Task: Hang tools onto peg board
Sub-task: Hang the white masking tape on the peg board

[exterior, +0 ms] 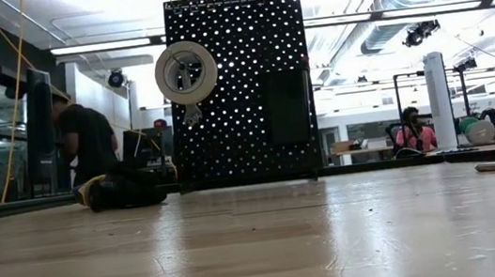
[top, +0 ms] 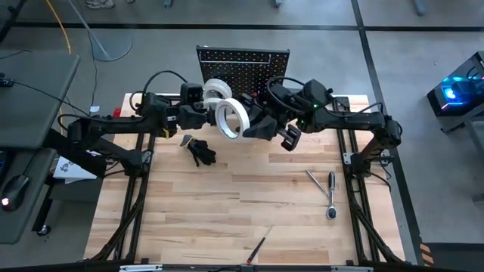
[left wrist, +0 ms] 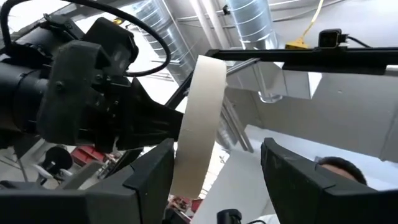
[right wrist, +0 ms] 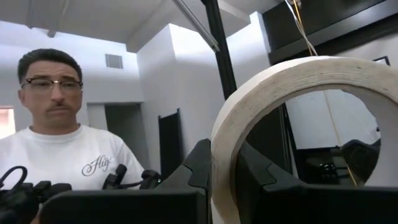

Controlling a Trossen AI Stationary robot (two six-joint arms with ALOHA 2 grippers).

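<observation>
A: Tape roll (top: 231,119) sits mid-air before the peg board (top: 242,62), right gripper (right wrist: 224,171) clamped on its rim.
B: Left gripper (left wrist: 217,174)?
A: Jaws spread around the roll, not pinching. Best to align the hole squarely with a peg.
B: Which peg?
A: Can't tell; arms cover it.
</observation>
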